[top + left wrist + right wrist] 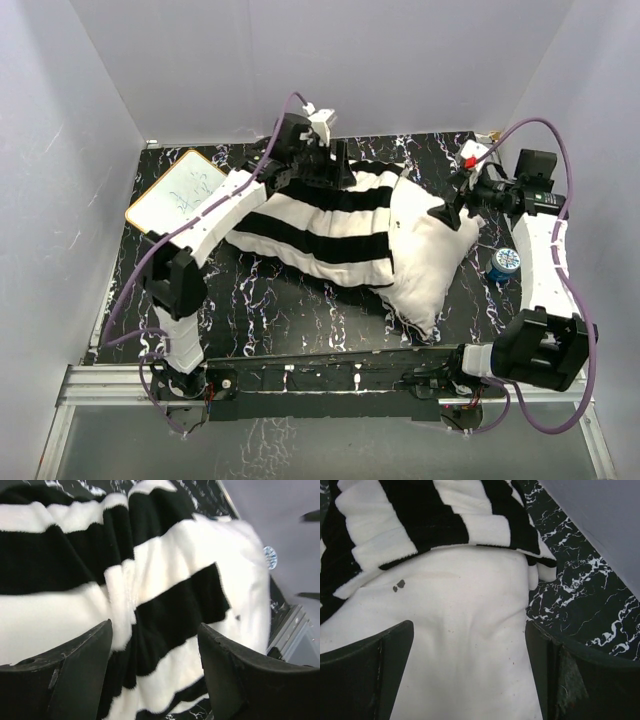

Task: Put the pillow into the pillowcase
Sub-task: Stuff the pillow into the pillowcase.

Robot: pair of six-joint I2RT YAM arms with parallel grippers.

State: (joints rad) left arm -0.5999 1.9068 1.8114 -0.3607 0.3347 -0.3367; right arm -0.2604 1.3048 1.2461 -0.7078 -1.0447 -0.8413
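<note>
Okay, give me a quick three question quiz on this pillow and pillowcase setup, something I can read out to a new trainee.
1. True or false: the pillow is fully inside the pillowcase.
2. Pick one. The right tool is positioned over: A) the striped pillowcase, B) the bare white end of the pillow, C) neither.
3. Short answer: is the left tool open or shut?

Key:
1. False. The pillow's right end sticks out of the pillowcase.
2. B.
3. Open. Its fingers are spread wide over the striped fabric.
</note>
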